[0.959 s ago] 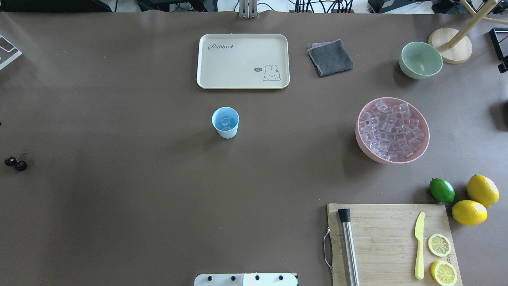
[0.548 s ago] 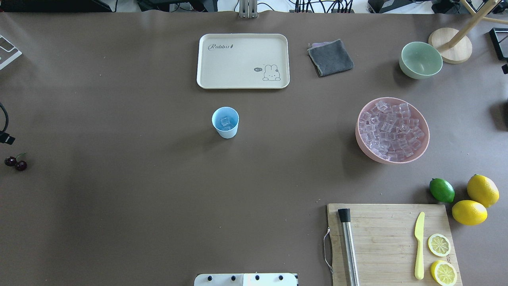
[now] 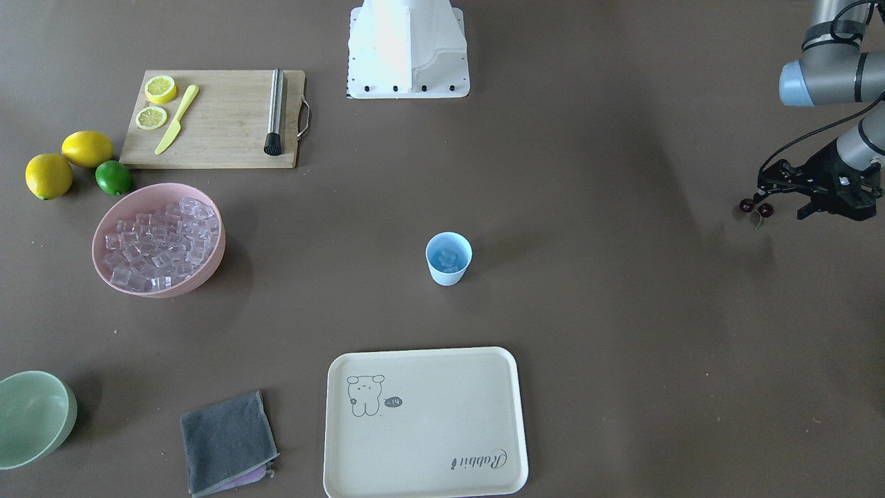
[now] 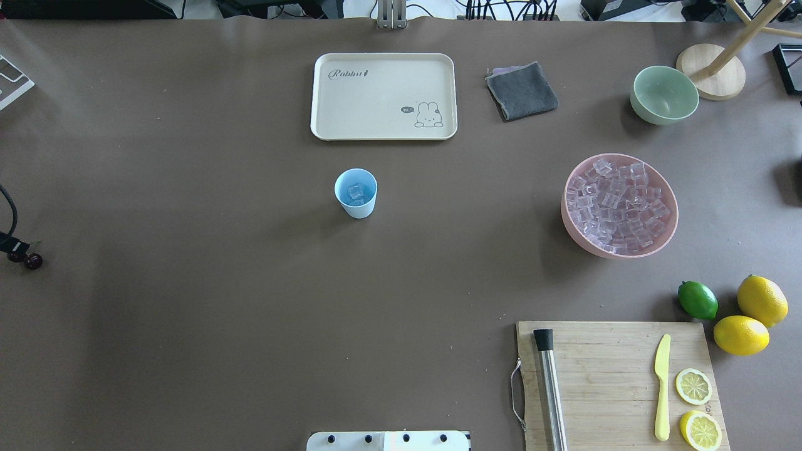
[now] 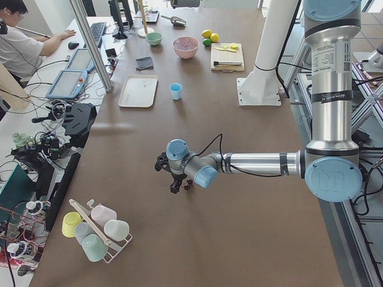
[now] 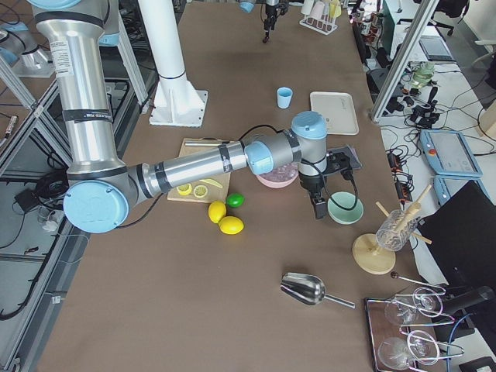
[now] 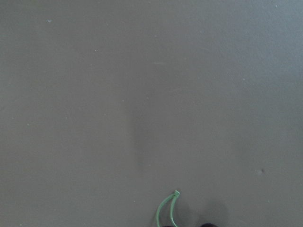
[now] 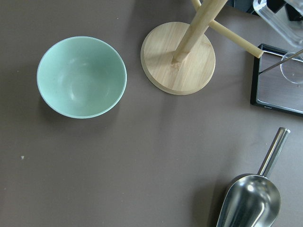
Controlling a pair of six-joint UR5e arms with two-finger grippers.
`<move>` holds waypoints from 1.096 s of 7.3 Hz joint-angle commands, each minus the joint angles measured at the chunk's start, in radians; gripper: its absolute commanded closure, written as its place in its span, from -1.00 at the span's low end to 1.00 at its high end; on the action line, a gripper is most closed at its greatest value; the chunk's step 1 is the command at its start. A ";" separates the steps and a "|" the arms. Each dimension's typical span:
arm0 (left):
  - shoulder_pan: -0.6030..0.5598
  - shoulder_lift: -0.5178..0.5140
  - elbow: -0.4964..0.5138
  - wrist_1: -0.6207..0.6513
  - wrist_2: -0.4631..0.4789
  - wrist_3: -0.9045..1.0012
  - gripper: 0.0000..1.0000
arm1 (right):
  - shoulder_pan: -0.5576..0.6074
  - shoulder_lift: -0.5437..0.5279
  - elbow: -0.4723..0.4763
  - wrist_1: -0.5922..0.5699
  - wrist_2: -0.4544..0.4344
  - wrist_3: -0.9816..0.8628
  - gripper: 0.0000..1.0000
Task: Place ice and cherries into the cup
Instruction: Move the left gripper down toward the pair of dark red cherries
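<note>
The light-blue cup (image 4: pixel 356 193) stands mid-table with a few ice cubes inside it (image 3: pixel 449 258). More ice (image 4: pixel 617 203) fills the pink bowl (image 4: pixel 665 241) on the right. The cherries (image 3: pixel 755 206) lie at the table's far left edge (image 4: pixel 30 259). My left gripper (image 3: pixel 781 200) hovers open just over them, one finger above the fruit. In the left wrist view only the green stem (image 7: pixel 168 213) shows at the bottom edge. My right gripper (image 6: pixel 318 208) hangs beside the green bowl (image 6: pixel 343 208), open.
A cream tray (image 4: pixel 383 95) and a grey cloth (image 4: pixel 521 91) lie behind the cup. The green bowl (image 4: pixel 664 94) and a wooden stand (image 4: pixel 711 70) sit far right, a metal scoop (image 8: pixel 251 201) nearby. The cutting board (image 4: pixel 601 376) holds a knife, lemon slices and a steel bar; a lime (image 4: pixel 697 299) and lemons lie beside it.
My left gripper has come in at the left edge and moved down onto the cherries, now partly covering one. One small dark part at the far right edge has almost left the overhead view.
</note>
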 commanded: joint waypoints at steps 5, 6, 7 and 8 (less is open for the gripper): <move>0.012 0.002 0.048 -0.059 0.002 0.002 -0.41 | 0.000 -0.035 -0.005 0.037 -0.016 0.001 -1.00; 0.011 0.002 0.048 -0.059 0.000 0.002 -0.16 | 0.000 -0.035 -0.006 0.040 -0.019 0.001 -1.00; 0.012 0.002 0.054 -0.059 0.000 0.004 -0.05 | 0.000 -0.035 -0.006 0.043 -0.025 0.001 -1.00; 0.012 -0.003 0.066 -0.059 0.000 0.005 -0.05 | 0.000 -0.035 -0.005 0.043 -0.028 0.001 -1.00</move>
